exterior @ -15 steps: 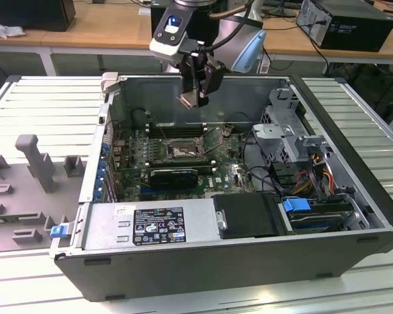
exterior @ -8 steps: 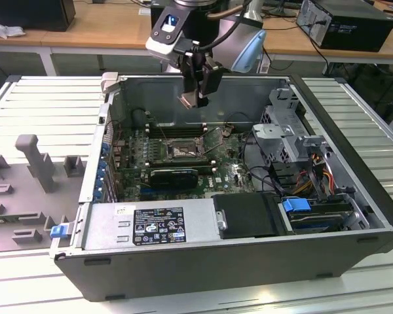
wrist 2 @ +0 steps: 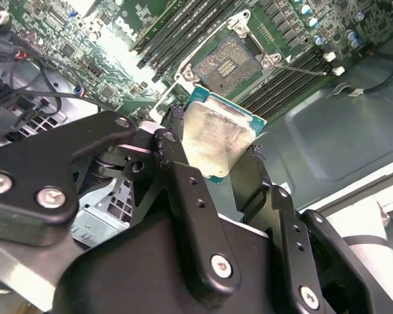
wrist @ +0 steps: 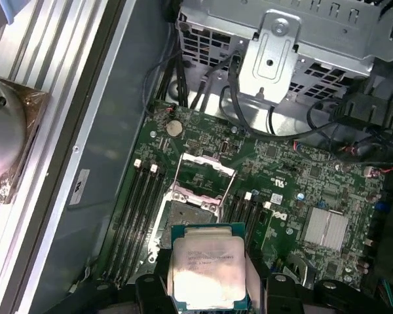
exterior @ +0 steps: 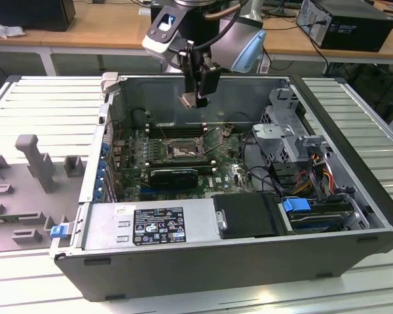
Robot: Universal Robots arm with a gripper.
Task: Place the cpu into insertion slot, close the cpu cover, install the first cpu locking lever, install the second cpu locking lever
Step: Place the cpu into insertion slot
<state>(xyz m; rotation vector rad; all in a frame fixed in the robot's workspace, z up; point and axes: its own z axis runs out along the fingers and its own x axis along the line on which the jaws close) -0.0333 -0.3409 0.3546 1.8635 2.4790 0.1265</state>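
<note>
Pincer (exterior: 198, 98) clamping cpu (wrist: 207, 268) edges, hanging clear above open insertion slot (wrist 2: 230, 63)

Shiny metal cpu (wrist 2: 217, 137), matt metal case (exterior: 249, 97)

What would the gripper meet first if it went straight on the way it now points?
Probably the insertion slot, with the cpu it holds touching first; the gripper hangs above it, but depth is unclear.

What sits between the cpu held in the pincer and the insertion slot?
Nothing: in the exterior view the cpu, held in the pincer, hangs above the insertion slot with open air between.
</note>
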